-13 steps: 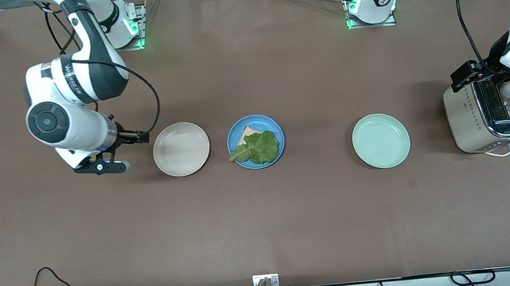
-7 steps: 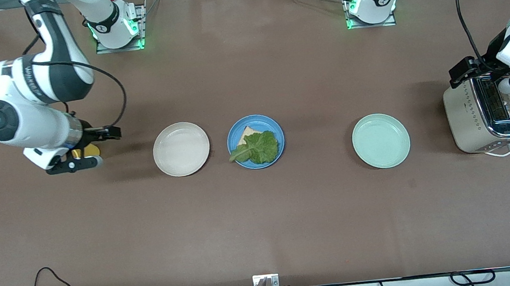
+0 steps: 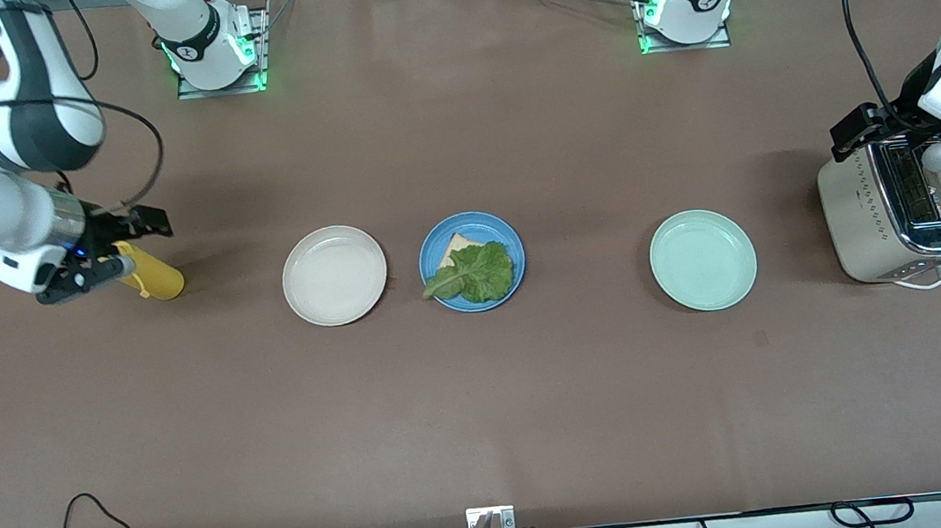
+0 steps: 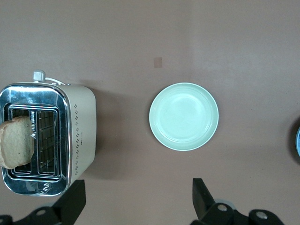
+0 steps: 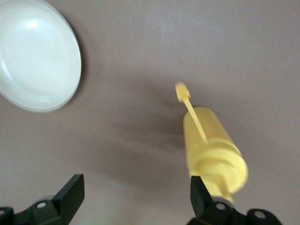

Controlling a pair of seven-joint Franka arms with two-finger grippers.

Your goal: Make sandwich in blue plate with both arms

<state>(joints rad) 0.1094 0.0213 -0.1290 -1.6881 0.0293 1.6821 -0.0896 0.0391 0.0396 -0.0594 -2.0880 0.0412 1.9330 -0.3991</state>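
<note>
Toast (image 4: 16, 147) in the toaster (image 3: 903, 210) looks light, stiff, crumbly — best pinched at its crust edges; left gripper (image 4: 136, 204) hovers wide above it, right gripper (image 5: 136, 199) wide over the yellow bottle (image 5: 213, 154).

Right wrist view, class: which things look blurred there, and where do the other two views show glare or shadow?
Right wrist view: the yellow bottle and cream plate are smeared, soft-edged. Left wrist view: sharp, with bright reflections on the toaster top and a shadow beside it. Front view: soft shadows lie beside the plates and toaster, and the blue plate rim shows faint glare.
</note>
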